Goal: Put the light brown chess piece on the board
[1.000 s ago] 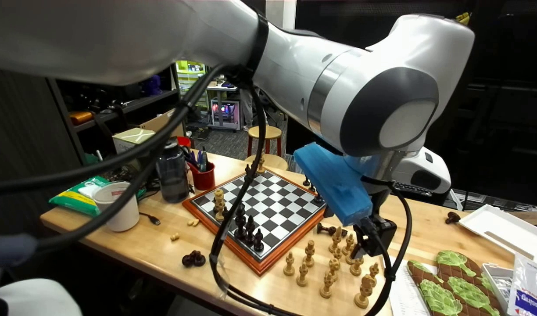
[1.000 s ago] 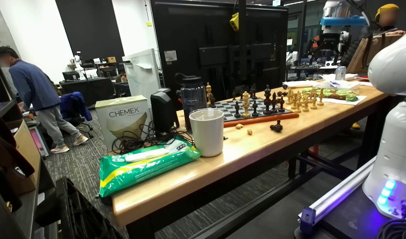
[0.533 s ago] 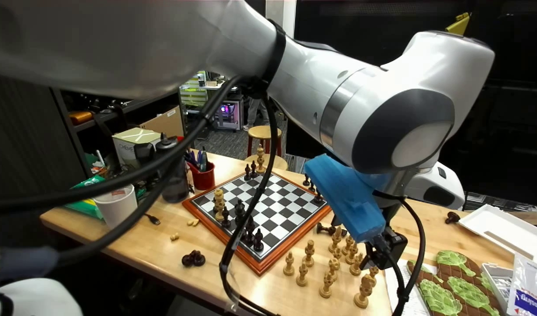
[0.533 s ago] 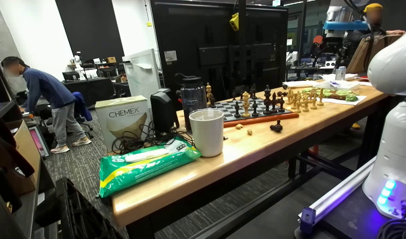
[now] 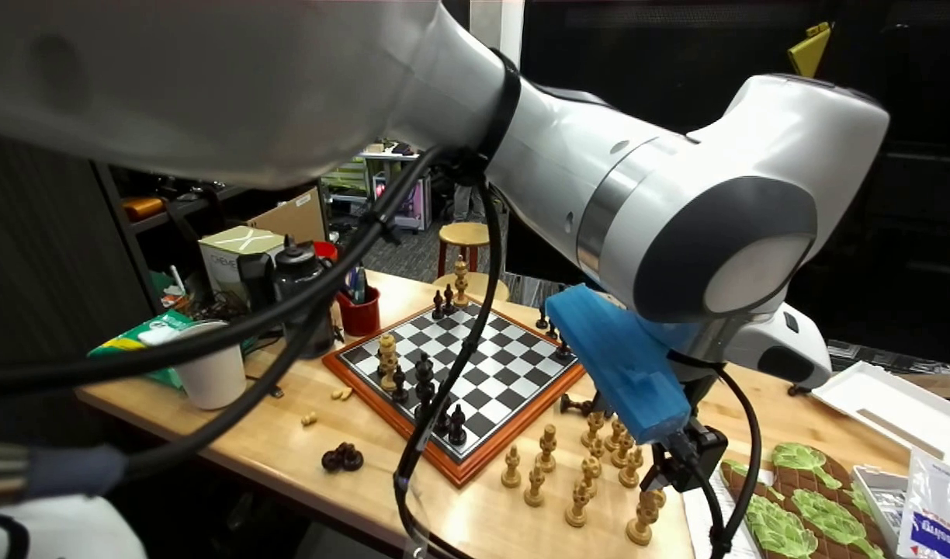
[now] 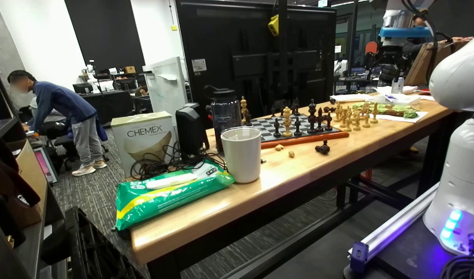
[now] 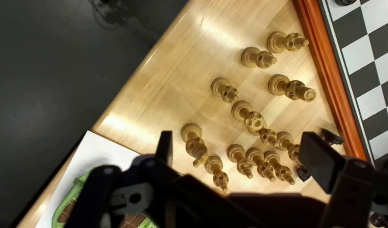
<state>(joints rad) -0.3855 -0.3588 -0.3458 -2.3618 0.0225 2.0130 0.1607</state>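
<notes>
Several light brown chess pieces (image 7: 253, 120) stand upright in a cluster on the table, beside the board (image 7: 362, 66); which one the task means I cannot tell. The same cluster (image 5: 547, 449) shows off the near right side of the board (image 5: 514, 359) in an exterior view. My gripper (image 7: 240, 148) is open above the cluster, its fingers wide apart. Pieces appear between them in the wrist view, but none is held. Two light brown pieces (image 5: 387, 363) stand on the board among dark ones (image 5: 457, 425). A cable crosses the board in that exterior view.
A dark piece (image 5: 574, 405) lies beside the board's frame. Dark pieces (image 5: 343, 457) also lie near the table's front edge. A leaf-patterned cloth (image 5: 801, 497) and white tray (image 5: 882, 419) are at right. A white cup (image 5: 211, 376) and red pen cup (image 5: 360, 312) stand at left.
The arm has moved down and to the right in the exterior view that looks over the board, bringing the gripper lower over the piece cluster. The pieces have not moved. A background person has shifted.
</notes>
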